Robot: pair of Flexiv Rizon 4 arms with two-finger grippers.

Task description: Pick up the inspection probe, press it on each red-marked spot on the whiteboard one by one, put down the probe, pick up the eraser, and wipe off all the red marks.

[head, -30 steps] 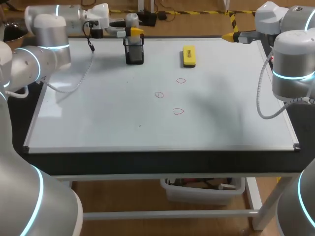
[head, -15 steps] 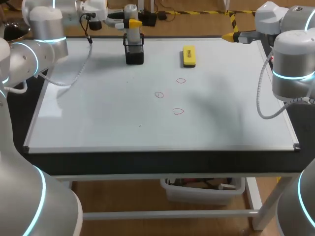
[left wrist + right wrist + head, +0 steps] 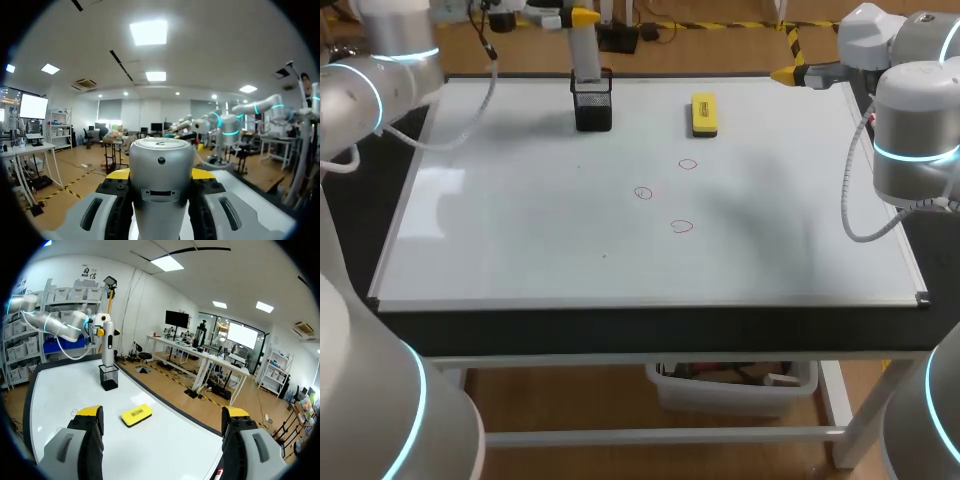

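Observation:
My left gripper [image 3: 578, 17] is shut on the silver inspection probe [image 3: 585, 52], which hangs upright with its lower end at the mouth of the black holder [image 3: 593, 106]. From the left wrist, the probe [image 3: 161, 172] fills the gap between the yellow-tipped fingers [image 3: 116, 174]. Three red circles [image 3: 688, 164], [image 3: 643, 193], [image 3: 682, 227] are drawn mid-whiteboard [image 3: 500, 230]. The yellow eraser [image 3: 704, 114] lies at the back. My right gripper [image 3: 788, 74] stands open at the far right edge. Its wrist view shows the eraser [image 3: 136, 415], holder [image 3: 108, 377] and probe [image 3: 107, 347] ahead of it.
The whiteboard's front edge [image 3: 650, 305] runs along the near side of the table. The black holder stands left of the eraser at the back of the board.
My left arm has risen, drawing the probe upward out of the black holder. The right arm has not moved.

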